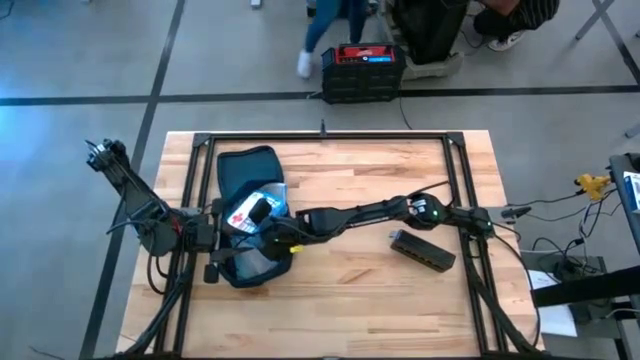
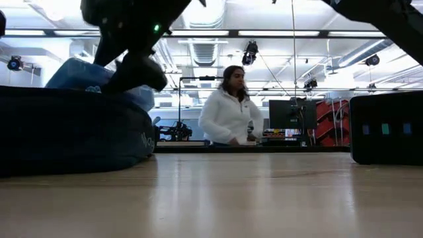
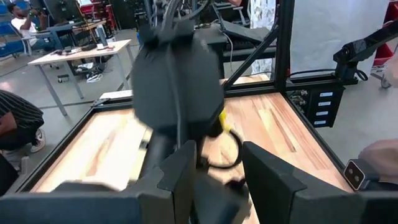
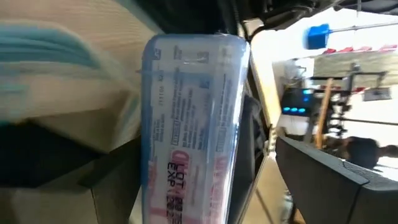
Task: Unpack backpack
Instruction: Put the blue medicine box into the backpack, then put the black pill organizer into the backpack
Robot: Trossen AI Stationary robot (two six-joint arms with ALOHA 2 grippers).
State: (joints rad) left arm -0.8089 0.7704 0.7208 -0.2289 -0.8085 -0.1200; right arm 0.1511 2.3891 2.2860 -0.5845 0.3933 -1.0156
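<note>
1. Two arms meet over the backpack [image 1: 250,215], which lies on the left part of the tabletop [image 1: 350,290].
2. The left end effector [image 1: 222,238] sits at the backpack's left edge; what its part-closed fingers grip cannot be told.
3. The right end effector [image 1: 262,213] reaches into the backpack's opening, fingers spread around a clear packet [image 4: 193,124] with red lettering.
4. A dark box [image 1: 422,250] lies well apart to the right.
</note>
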